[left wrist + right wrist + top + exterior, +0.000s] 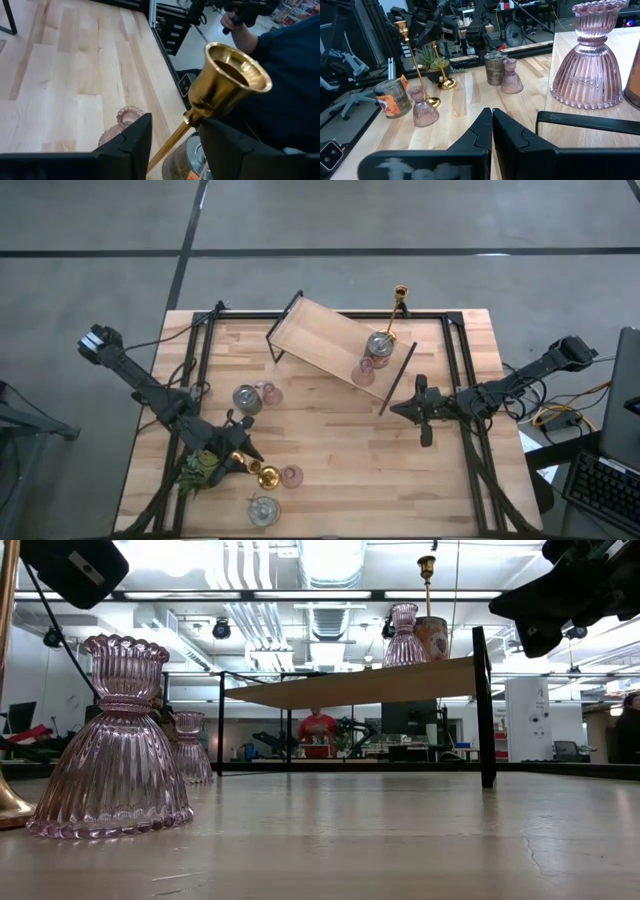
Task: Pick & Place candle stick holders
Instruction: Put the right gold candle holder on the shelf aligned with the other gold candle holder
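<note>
Near the table's front left, my left gripper [243, 452] is open, its fingers on either side of a slim gold candlestick [235, 75], just below its cup. The candlestick's round base [433, 102] sits on the table. A second gold candlestick [445, 75], a pink glass cup [291, 475], a silvery glass holder [264, 510] and a green plant [203, 468] stand close by. Another silvery holder [247, 398] and pink cup [269, 392] stand farther back. My right gripper [492, 125] is shut and hangs above the table at the right [425, 418], holding nothing. My left gripper has the gold candlestick's stem [175, 140] between its two fingers, which reach out nearly level and lie across the stem. A gap shows on both sides of the stem. The neck under the cup [192, 117] is close to one finger [215, 135]; I cannot tell whether they touch.
A tilted wooden shelf on a black frame [320, 330] stands at the far middle. On it are a gold candlestick [400, 298], a silvery holder [380, 345] and a pink cup [364, 370]. A person in dark blue [290, 90] stands beyond the table's edge. Bare wood lies at the middle and right.
</note>
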